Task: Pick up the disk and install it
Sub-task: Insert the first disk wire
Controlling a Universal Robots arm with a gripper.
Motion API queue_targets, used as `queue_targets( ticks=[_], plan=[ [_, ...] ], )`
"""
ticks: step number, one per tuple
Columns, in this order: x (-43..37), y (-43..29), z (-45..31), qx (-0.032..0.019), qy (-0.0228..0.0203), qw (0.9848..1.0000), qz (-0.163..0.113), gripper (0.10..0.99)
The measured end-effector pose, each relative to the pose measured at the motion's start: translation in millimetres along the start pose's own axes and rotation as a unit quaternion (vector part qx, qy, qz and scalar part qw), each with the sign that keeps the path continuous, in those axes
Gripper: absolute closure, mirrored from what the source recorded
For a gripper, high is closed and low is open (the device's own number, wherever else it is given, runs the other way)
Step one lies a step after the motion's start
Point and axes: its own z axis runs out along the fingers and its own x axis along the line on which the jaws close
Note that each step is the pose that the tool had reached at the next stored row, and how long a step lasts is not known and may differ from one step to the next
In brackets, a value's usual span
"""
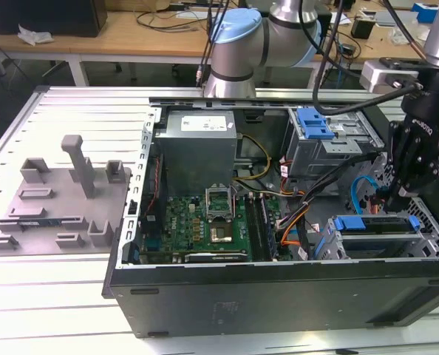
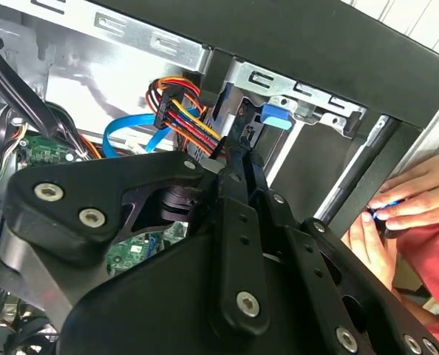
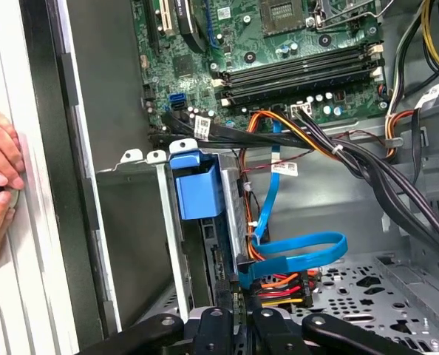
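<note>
Exterior view: end effector (image 1: 397, 200) hangs just over the disk (image 1: 375, 223). The disk sits edge-up in the grey cage (image 1: 434, 238), its long axis running toward the exterior view's left. Whether the end effector is open or closed: nearly closed.

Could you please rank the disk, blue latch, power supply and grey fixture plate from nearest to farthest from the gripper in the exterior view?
From the gripper:
1. disk, in the lower cage beside it.
2. blue latch, atop the upper drive cage.
3. power supply, mid-case, toward the exterior view's left.
4. grey fixture plate, outside the case, at the exterior view's left.
</note>
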Motion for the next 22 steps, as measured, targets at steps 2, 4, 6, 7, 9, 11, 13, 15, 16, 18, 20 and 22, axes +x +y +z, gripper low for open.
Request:
queue_targets(
  ticks=[2, 4, 6, 7, 9, 11, 13, 15, 16, 18, 20, 22],
  plan=[
    [2.6, 0.4, 0.5, 0.0005, -0.0054, 1.0, -0.005, 0.918],
    [4.3, 0.5, 0.9, 0.0006, -0.0091, 0.9999, -0.007, 0.918],
    [6.6, 0.3, 1.2, 0.0009, -0.0186, 0.9998, -0.01, 0.918],
    [7.6, 0.2, 1.1, 0.0016, -0.0259, 0.9996, -0.012, 0.918],
    [8.6, -0.1, 1.1, 0.0022, -0.0321, 0.9994, -0.014, 0.918],
    [12.0, -0.6, 1.8, 0.0027, -0.0409, 0.999, -0.016, 0.918],
    [14.0, -0.9, 2.2, 0.003, -0.0464, 0.9988, -0.018, 0.918],
    [17.4, -1.4, 2.0, 0.0039, -0.0554, 0.9983, -0.02, 0.918],
    [18.9, -1.4, 1.3, 0.004, -0.0599, 0.998, -0.021, 0.918],
    [22.8, 0.2, 0.9, 0.0034, -0.0675, 0.9975, -0.022, 0.918],
    [27.9, 1.4, 1.7, 0.0026, -0.0748, 0.997, -0.022, 0.918],
    [32.4, 1.2, 2.7, 0.002, -0.0794, 0.9966, -0.022, 0.918]
  ],
)
